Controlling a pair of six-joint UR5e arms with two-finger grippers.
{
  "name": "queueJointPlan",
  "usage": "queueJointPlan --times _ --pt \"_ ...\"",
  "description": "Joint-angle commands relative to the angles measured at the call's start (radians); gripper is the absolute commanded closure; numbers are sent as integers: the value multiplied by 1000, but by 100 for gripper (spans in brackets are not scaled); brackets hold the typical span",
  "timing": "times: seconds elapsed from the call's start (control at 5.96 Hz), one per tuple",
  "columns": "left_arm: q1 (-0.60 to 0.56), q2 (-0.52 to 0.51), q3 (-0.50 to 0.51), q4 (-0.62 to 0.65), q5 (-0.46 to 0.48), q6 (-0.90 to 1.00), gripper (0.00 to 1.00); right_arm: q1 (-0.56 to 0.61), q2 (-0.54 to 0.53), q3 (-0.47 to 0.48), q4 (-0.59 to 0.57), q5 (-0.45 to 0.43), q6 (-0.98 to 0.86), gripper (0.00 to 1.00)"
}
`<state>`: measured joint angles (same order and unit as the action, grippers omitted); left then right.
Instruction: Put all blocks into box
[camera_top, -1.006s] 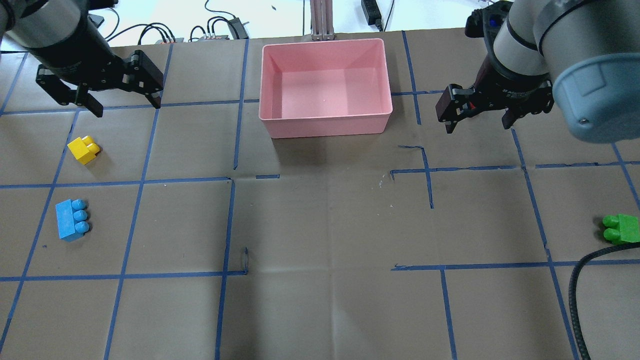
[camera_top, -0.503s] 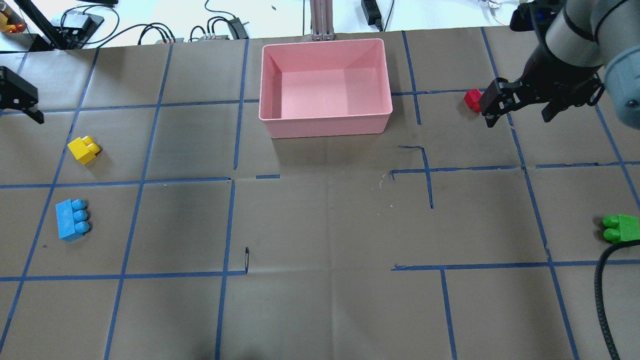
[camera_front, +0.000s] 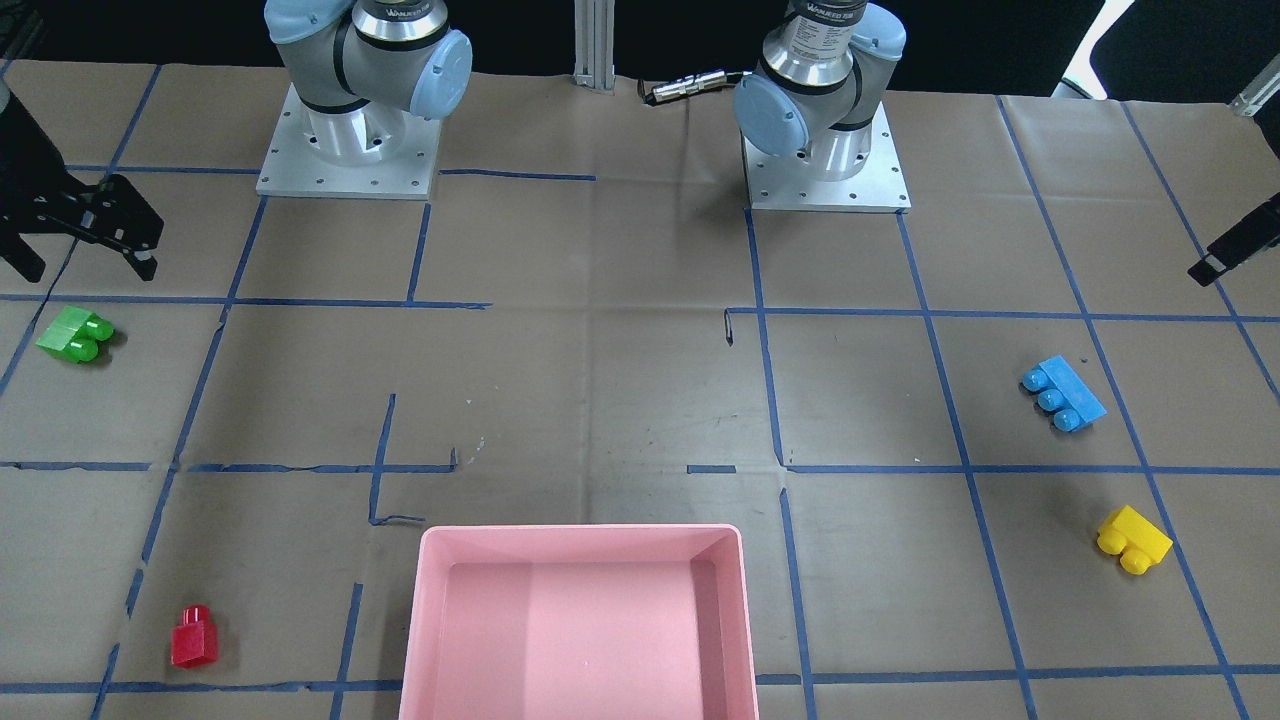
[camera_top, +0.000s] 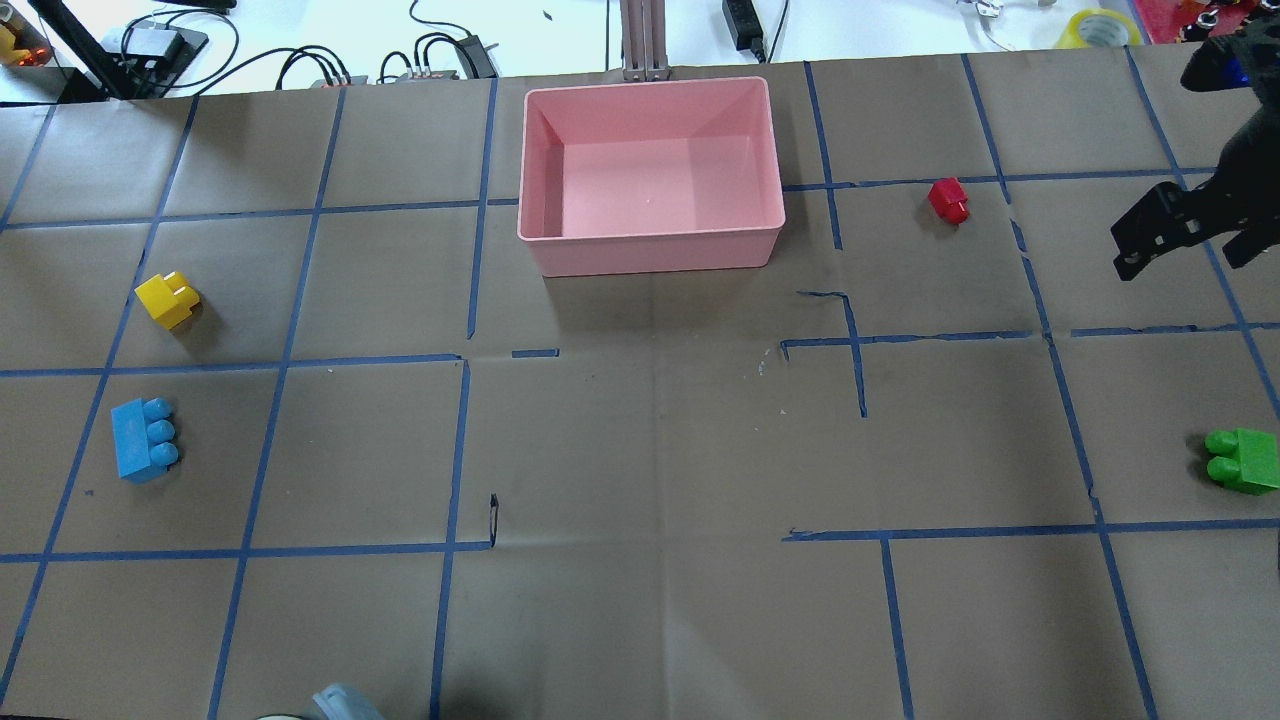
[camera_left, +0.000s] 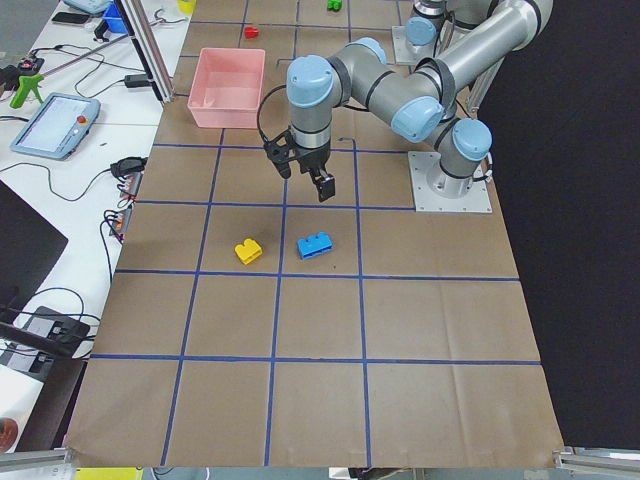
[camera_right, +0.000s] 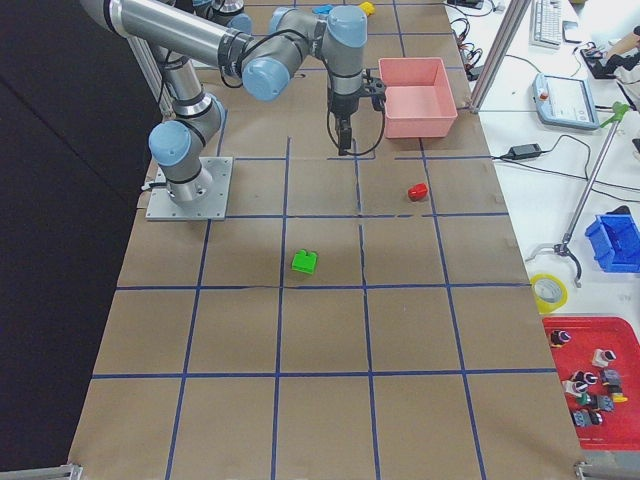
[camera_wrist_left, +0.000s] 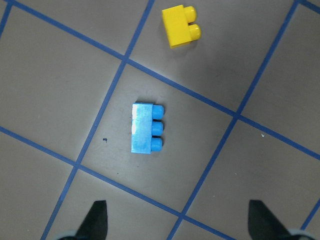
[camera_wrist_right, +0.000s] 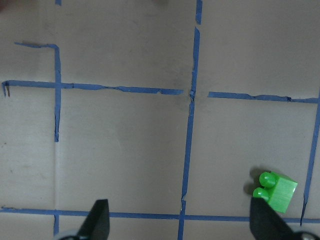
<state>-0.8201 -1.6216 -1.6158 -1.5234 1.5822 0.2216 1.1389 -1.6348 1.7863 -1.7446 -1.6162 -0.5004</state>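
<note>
Sitting empty at the far side, the box (camera_top: 650, 250) waits. Jaws spread, the left gripper (camera_wrist_left: 181, 222) hangs near blue (camera_wrist_left: 142, 128) and yellow (camera_wrist_left: 177, 25); the right gripper (camera_wrist_right: 182, 220), likewise spread, hovers near green (camera_wrist_right: 279, 192); red (camera_top: 945, 198) lies apart on the box's right. No pick begun: next, descend and pinch.

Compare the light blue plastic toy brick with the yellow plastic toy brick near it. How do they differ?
The light blue three-stud plastic brick is longer, with three studs in a row; the yellow two-stud plastic brick is shorter, with two. The yellow one lies nearer the pink plastic box; the blue one lies farther from it. Both lie on their sides, studs pointing sideways, outside the box.
</note>
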Motion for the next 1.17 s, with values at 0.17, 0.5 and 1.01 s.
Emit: queueJointPlan --times 0.17,0.5,1.01 --pt "4 -4 -236 309 1 -13 0 -141 12 117 -233 -42 -136 2" --pt "6 -111 -314 495 1 -13 0 -233 29 192 -317 -15 -161 7" --pt "54 -234 -399 671 -10 -22 0 -399 56 313 -451 175 -194 1"
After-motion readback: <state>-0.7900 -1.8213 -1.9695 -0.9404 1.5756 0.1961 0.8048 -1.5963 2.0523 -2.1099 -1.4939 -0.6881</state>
